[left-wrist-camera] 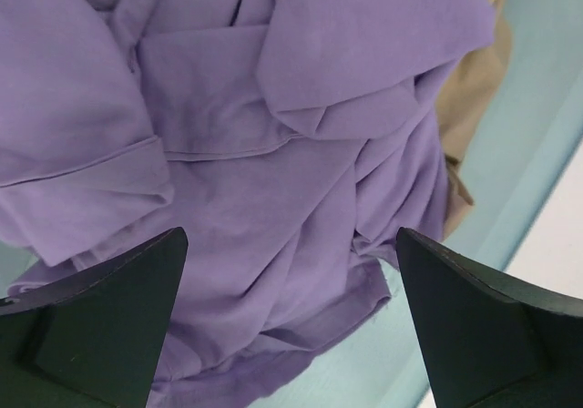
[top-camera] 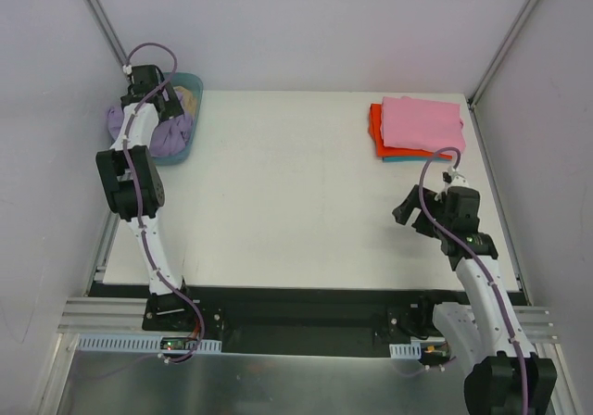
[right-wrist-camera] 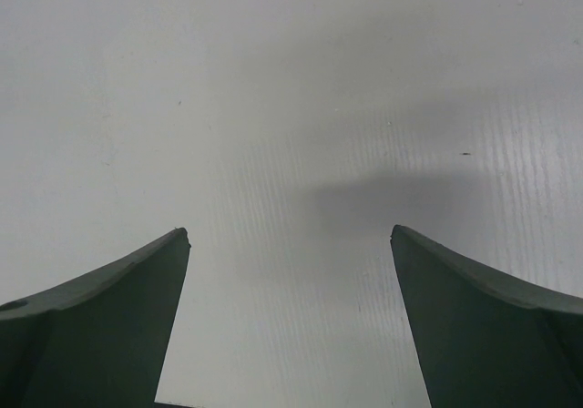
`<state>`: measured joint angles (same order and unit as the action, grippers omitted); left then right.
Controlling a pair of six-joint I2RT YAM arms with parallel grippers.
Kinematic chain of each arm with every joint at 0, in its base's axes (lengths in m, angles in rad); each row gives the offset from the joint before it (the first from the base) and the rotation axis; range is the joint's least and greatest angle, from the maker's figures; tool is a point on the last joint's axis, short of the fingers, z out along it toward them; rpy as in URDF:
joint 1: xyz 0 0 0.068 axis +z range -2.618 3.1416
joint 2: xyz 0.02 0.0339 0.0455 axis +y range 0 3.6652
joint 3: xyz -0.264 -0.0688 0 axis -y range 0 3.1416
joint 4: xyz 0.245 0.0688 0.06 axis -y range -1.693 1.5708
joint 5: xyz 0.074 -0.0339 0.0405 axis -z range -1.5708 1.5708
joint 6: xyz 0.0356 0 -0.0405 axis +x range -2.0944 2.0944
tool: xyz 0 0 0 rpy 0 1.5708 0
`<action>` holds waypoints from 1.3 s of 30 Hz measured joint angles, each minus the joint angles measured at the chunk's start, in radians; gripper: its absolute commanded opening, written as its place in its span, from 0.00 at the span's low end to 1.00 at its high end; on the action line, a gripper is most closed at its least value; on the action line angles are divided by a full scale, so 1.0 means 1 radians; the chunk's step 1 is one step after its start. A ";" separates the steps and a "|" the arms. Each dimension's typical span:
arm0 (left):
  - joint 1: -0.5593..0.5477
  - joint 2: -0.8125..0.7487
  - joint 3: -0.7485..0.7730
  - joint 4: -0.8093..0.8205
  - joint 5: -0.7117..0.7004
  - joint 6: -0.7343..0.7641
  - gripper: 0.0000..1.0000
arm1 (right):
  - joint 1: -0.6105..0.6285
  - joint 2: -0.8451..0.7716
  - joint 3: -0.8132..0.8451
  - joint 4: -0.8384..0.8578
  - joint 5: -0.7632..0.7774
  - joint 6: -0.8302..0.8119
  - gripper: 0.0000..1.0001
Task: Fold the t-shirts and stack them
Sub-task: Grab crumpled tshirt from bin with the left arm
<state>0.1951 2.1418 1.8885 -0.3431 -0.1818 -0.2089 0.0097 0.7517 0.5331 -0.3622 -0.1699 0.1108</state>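
Note:
A crumpled lavender-purple t-shirt point(left-wrist-camera: 273, 153) lies in the teal plastic basin point(top-camera: 185, 151) at the table's back left, over a beige t-shirt point(left-wrist-camera: 474, 80). The purple shirt also shows in the top view point(top-camera: 171, 135). My left gripper point(left-wrist-camera: 291, 244) is open just above the purple cloth, with nothing between its jaws. A folded stack sits at the back right: a pink t-shirt point(top-camera: 422, 123) on top, an orange-red one point(top-camera: 375, 132) under it, and a teal edge point(top-camera: 408, 158) at the bottom. My right gripper point(right-wrist-camera: 290, 237) is open and empty over bare table, in front of the stack point(top-camera: 412, 213).
The white table point(top-camera: 296, 202) is bounded by grey walls on three sides and metal rails at the front. The basin's pale teal wall point(left-wrist-camera: 537, 153) shows at the right in the left wrist view.

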 measured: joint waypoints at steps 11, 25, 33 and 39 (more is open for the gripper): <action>-0.005 0.149 0.064 -0.047 -0.018 0.067 0.86 | 0.002 0.087 0.002 0.013 -0.003 -0.011 0.97; -0.003 0.176 0.084 -0.083 -0.010 0.032 0.24 | 0.002 0.082 0.011 0.014 -0.010 -0.018 0.97; 0.002 0.177 0.096 -0.101 -0.011 0.048 0.00 | 0.003 0.079 0.011 0.014 -0.010 -0.018 0.97; 0.003 0.111 0.074 -0.121 0.023 0.048 0.00 | 0.003 0.076 0.011 0.014 -0.013 -0.018 0.97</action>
<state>0.1978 2.2528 1.9625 -0.4644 -0.1585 -0.1604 0.0128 0.8272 0.5446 -0.3481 -0.1829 0.0925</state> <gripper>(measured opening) 0.033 0.966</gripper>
